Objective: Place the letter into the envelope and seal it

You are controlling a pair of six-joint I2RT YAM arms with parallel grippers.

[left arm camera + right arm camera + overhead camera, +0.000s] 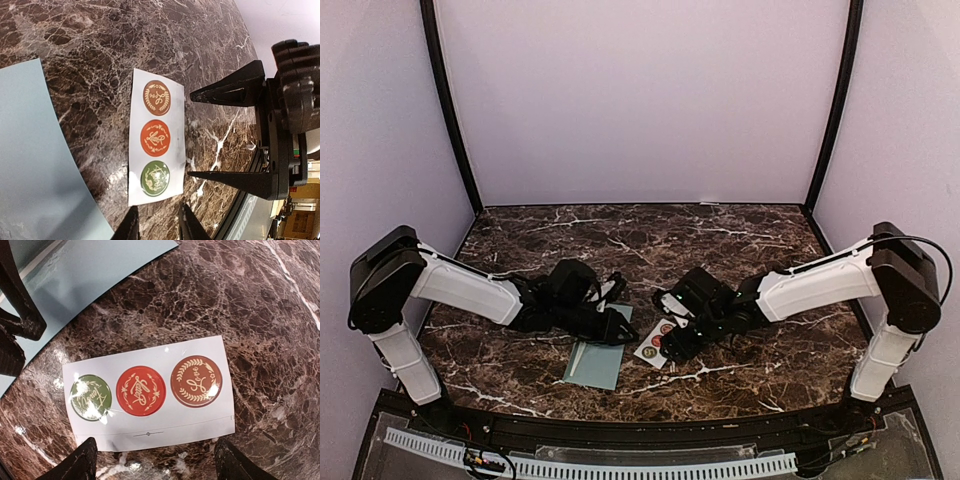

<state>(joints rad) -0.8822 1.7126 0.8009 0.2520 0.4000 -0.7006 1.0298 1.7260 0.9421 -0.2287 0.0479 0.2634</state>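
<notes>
The pale teal envelope [592,365] lies flat on the marble table [740,240], near the front and left of centre. It also shows in the left wrist view [30,165] and the right wrist view [90,270]. The letter is hidden. My left gripper [620,328] hovers low by the middle of the envelope's right edge. Its jaws [157,222] stand a little apart with nothing between them, just short of the sticker strip's end. My right gripper [672,345] is wide open, its fingertips [157,467] straddling the near long edge of the strip and holding nothing.
A white strip [150,390] carries three round stickers, green, red and brown, and lies between the two grippers [156,137], just right of the envelope [658,343]. The right gripper's fingers [225,90] point in from the right in the left wrist view.
</notes>
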